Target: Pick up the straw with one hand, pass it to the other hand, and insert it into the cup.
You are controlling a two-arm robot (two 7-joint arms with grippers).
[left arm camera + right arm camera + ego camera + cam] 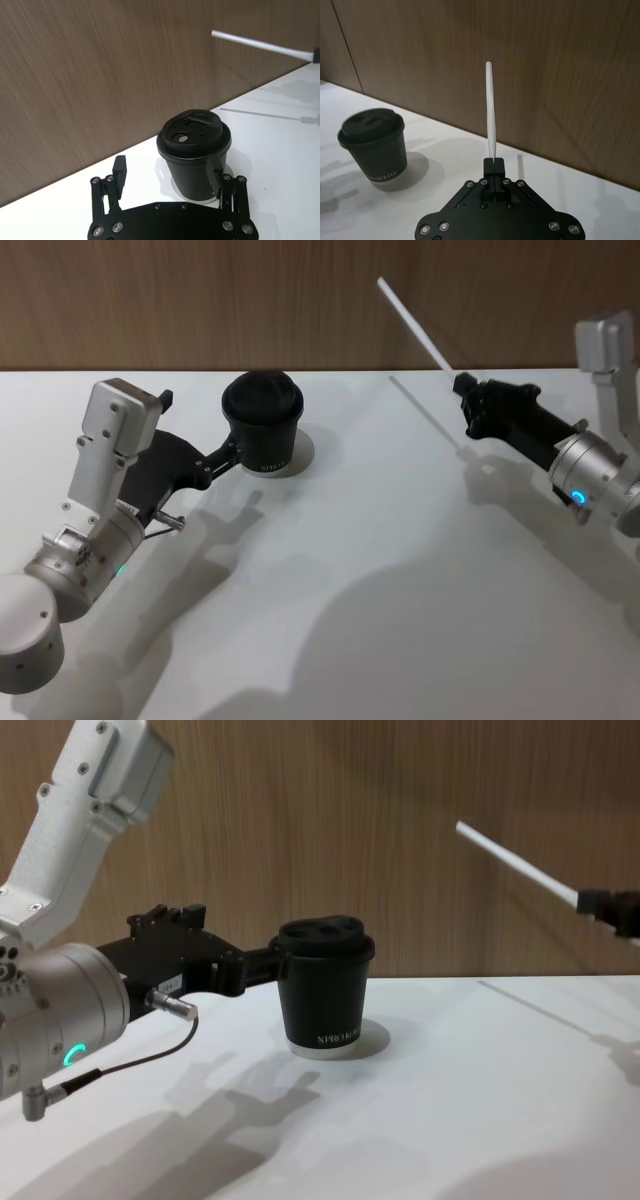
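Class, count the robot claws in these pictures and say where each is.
2. The left claw is open beside the cup, on its left. The right claw, far right, grips the straw above the table.

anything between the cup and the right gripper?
Nothing: in the head view the table between the cup and the right gripper, which holds the straw, is bare.

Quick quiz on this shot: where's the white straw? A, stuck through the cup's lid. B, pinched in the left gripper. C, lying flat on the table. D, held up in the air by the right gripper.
D: the right gripper is shut on one end of the straw, holding it clear of the table, while the left gripper sits open at the cup.
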